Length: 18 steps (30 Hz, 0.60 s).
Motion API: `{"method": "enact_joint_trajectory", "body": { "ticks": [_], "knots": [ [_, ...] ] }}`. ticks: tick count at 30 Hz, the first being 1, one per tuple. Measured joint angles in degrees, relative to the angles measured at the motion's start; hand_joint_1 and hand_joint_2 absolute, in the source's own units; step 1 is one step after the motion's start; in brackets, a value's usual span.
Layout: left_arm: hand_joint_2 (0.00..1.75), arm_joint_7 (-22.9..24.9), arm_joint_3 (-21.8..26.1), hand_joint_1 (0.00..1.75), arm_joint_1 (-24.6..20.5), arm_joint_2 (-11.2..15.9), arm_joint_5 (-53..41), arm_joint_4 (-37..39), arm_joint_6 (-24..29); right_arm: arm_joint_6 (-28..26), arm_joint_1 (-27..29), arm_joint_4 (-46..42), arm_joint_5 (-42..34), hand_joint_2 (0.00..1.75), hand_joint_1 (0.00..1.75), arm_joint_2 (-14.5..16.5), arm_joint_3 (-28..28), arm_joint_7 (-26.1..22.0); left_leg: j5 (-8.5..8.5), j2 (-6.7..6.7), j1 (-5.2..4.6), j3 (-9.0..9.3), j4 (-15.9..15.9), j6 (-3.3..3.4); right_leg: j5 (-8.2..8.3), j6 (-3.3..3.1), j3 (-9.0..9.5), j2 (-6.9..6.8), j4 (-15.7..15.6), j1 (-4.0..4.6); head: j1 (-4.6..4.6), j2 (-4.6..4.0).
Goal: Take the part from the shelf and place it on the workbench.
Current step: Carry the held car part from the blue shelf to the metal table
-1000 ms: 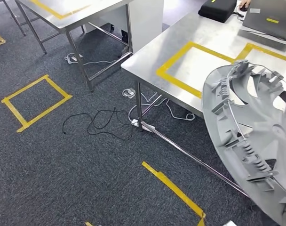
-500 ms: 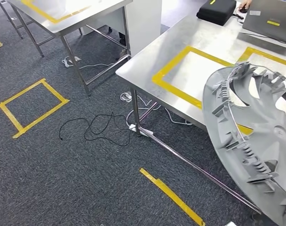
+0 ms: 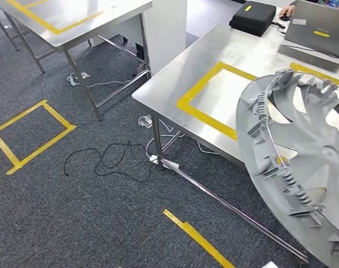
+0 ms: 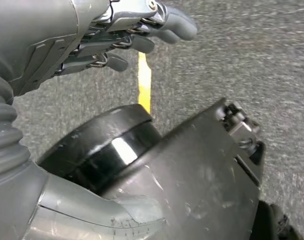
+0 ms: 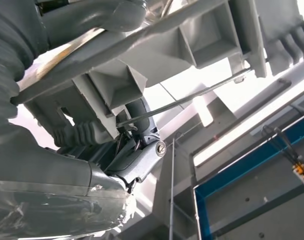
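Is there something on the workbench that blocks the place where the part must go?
Nothing visible does. The part, held by the right robot hand, is at the workbench edge; the nearest yellow square looks bare. The laptop and case lie at the far side.

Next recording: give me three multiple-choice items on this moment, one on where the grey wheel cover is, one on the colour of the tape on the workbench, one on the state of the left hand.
1. Where is the wheel cover?
A. flat on the floor
B. held up at the near edge of the workbench
C. inside the floor square

2. What colour is the tape outline on the workbench?
A. yellow
B. red
C. blue

3. What does the left hand hold?
A. the cover
B. a cable
C. nothing

Answers: 1 B, the right hand grips it off the floor, overlapping the bench. 2 A, plainly yellow. 3 C, its fingers hang free above carpet.
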Motion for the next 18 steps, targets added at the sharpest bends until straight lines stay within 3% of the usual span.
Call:
{"method": "enact_joint_trajectory", "body": {
  "ticks": [2,3,6,8,9,11,13,16,18],
  "knots": [
    [1.75,0.03,0.01,0.00,-0.01,-0.03,-0.01,0.00,0.00,0.00,0.02,0.03,0.00,1.75,1.75,0.00,0.04,0.01,-0.08,-0.10,0.29,0.93,-0.60,0.48,-0.33,0.62,0.29,-0.14,0.95,0.04,0.10,0.01],
    [1.75,0.03,0.00,0.00,-0.06,-0.08,-0.01,0.00,-0.01,0.00,0.00,0.04,0.00,1.75,1.75,0.00,0.06,0.00,-0.26,-0.18,0.43,1.48,-0.81,0.74,-0.88,0.88,-0.74,-0.20,2.85,0.03,0.25,0.00],
    [1.75,0.03,-0.01,0.00,-0.10,-0.16,-0.01,0.00,-0.03,0.00,-0.04,0.05,0.00,1.75,1.75,0.00,0.06,0.01,-1.33,-0.22,0.50,2.66,-0.98,1.14,-4.29,1.43,-7.79,-0.28,13.08,-0.09,0.46,-0.01],
    [1.75,0.06,0.01,0.00,0.00,-0.16,-0.01,0.00,-0.06,0.00,-0.02,0.05,-0.01,1.75,1.75,0.00,0.04,0.06,-2.34,-0.25,0.49,3.84,-0.97,1.10,-5.21,1.55,-11.10,-0.29,15.54,-0.10,0.46,-0.01],
    [1.75,0.09,0.01,0.00,0.02,-0.16,-0.01,0.00,-0.06,0.00,-0.01,0.05,-0.01,1.75,1.75,0.00,0.04,0.09,-2.91,-0.28,0.49,4.68,-0.97,1.05,-3.78,1.55,-11.40,-0.31,13.91,-0.10,0.46,-0.01],
    [1.75,0.18,0.02,0.00,-0.02,-0.19,-0.01,0.01,-0.07,0.00,0.01,0.05,-0.01,1.75,1.75,0.00,0.05,0.14,-4.10,-0.31,0.47,6.37,-0.98,0.82,1.80,1.32,-10.45,-0.42,7.61,-0.04,0.43,-0.01],
    [1.75,0.30,0.03,0.00,-0.10,-0.20,-0.01,0.03,-0.08,0.00,0.02,0.09,-0.01,1.75,1.75,0.00,0.04,0.28,-5.04,-0.34,0.41,7.19,-1.00,0.25,4.93,0.67,-9.57,-0.70,3.30,0.22,0.46,-0.01],
    [1.75,0.44,0.03,0.00,-0.12,-0.20,-0.01,0.04,-0.09,0.00,0.08,0.08,-0.02,1.75,1.75,0.00,0.03,0.60,-5.50,-0.30,0.43,7.73,-0.57,-0.78,5.39,-0.54,-8.79,-0.75,2.18,0.36,0.53,-0.01],
    [1.75,0.47,0.02,0.00,-0.24,-0.23,-0.01,0.04,-0.07,0.00,0.09,0.06,-0.02,1.75,1.75,0.00,0.03,0.74,-6.22,-0.30,0.53,7.11,1.74,-1.38,5.45,-1.05,-7.48,-0.69,1.60,0.05,0.31,-0.01]
  ]
}}
